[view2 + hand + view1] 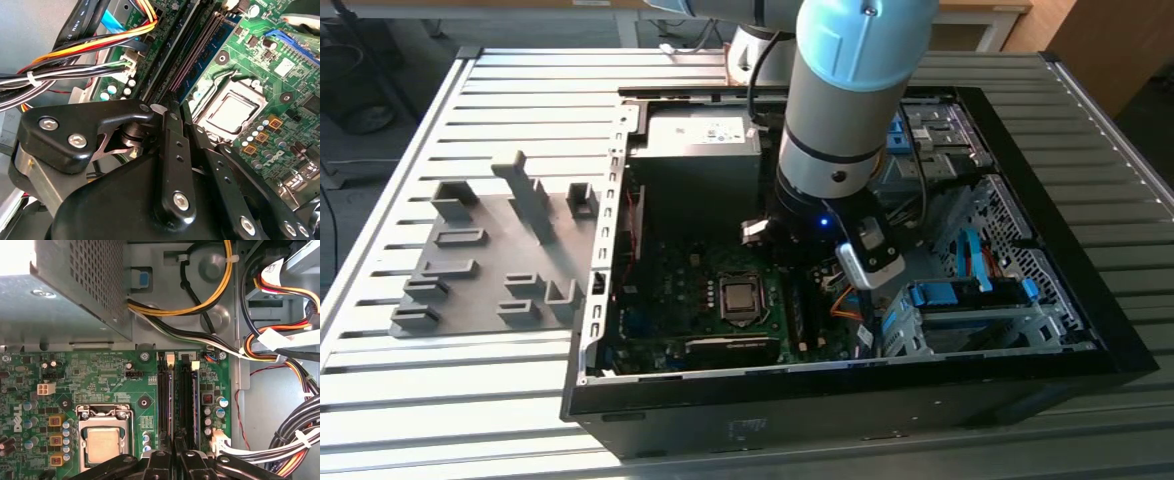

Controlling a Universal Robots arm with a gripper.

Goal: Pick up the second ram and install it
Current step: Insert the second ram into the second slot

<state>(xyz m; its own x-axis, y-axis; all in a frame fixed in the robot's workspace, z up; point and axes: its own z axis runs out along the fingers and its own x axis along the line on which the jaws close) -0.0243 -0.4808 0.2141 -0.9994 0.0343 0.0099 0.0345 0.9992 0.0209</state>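
Black gripper (172, 452) sits low over the green motherboard (100, 377) inside the open computer case (1014, 330), its fingers (175, 150) drawn close together over the memory slots (177, 400). Second ram (171, 400) stands on edge in a slot, directly in line with the fingertips; whether they clamp it cannot be told. CPU socket (103, 440) lies beside the slots. Gray slotted rack (494, 260) rests on the table outside the case.

Bright, uneven light; blown-out glare; blurred near foreground.
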